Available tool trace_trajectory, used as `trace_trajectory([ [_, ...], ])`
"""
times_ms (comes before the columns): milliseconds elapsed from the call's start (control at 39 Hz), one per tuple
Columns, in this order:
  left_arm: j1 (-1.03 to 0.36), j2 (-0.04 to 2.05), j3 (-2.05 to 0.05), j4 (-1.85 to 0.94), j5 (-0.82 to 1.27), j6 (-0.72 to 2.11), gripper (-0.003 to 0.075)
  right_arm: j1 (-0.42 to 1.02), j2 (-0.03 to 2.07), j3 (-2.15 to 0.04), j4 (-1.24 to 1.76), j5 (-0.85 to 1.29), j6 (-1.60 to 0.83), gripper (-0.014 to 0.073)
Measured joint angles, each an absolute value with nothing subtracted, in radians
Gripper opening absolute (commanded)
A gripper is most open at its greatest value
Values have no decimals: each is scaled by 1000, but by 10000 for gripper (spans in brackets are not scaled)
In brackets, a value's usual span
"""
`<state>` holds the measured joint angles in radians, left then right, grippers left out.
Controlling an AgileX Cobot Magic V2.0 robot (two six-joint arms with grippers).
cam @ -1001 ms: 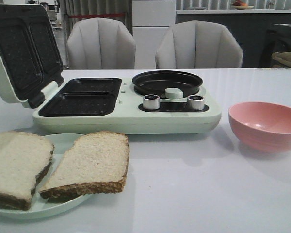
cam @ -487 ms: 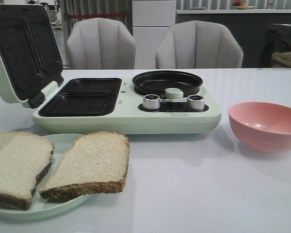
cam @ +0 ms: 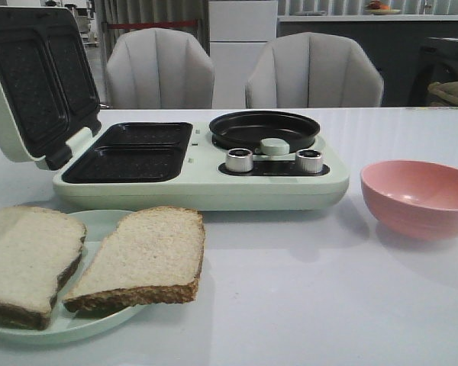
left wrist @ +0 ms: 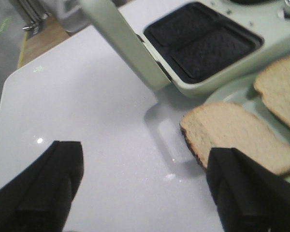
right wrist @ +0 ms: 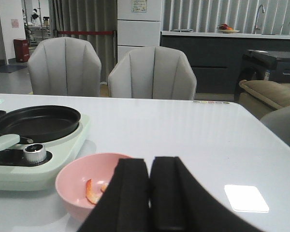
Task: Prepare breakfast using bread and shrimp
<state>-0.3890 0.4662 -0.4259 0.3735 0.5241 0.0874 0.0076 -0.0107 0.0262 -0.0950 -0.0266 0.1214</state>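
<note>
In the right wrist view only, shrimp (right wrist: 91, 191) shows inside bowl (right wrist: 77, 180).

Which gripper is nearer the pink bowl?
Right. The right gripper sits at the pink bowl, fingers closed. The left gripper is open beside the bread.

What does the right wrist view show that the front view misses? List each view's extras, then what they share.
Only the right wrist view shows the shrimp lying inside the pink bowl, plus the right gripper with its fingers pressed together. Only the front view shows the two bread slices on the pale green plate and the open sandwich-press lid. Both show the bowl, black pan and knobs.
</note>
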Motion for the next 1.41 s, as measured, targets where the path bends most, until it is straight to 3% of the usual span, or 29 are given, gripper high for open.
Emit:
trace_trajectory([
  [257,-659,672,-424,638,658,94,571,8,-11,26,-95,-27,121,146],
  [411,-728,822,-424,727,697,94,571,8,-11,26,-95,-27,121,146],
  [924,-735,1223,-424,969,590,-18,566,8,-11,26,-95,-27,121,146],
  [1411,-705,1413,-432,1162,522,-87,565,8,-11,26,-95,-27,121,146],
])
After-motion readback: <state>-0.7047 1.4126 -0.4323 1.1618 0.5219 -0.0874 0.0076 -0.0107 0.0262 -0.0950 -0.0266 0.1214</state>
